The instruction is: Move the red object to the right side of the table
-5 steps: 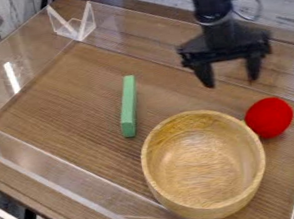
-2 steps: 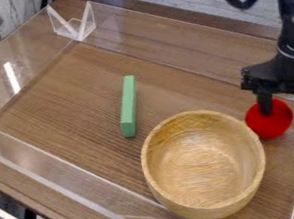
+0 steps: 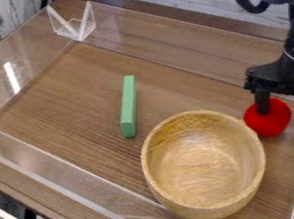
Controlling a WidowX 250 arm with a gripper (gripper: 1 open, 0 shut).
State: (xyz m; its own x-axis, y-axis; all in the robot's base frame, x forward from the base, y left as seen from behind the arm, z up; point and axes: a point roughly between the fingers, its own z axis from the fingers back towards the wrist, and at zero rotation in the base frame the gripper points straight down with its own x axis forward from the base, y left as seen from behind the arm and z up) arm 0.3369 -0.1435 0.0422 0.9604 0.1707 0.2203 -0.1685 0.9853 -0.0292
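Note:
The red object (image 3: 267, 117) is a small round red ball resting on the brown wood-grain table (image 3: 68, 101) at the right, just beside the wooden bowl. My gripper (image 3: 286, 108) hangs straight down over it, open, with one dark finger (image 3: 262, 98) on the ball's left and the other at its right near the acrylic wall. The fingers straddle the ball's upper part and hide some of it. I cannot tell whether the fingers touch the ball.
A large wooden bowl (image 3: 204, 164) sits at the front, left of the ball. A flat green bar (image 3: 129, 106) lies mid-table. Clear acrylic walls (image 3: 51, 184) border the table, and a clear stand (image 3: 72, 22) sits at the back left.
My gripper has travelled right and toward the front from mid-table to the ball, then dropped a little lower around it. It has stayed open. The ball has barely moved.

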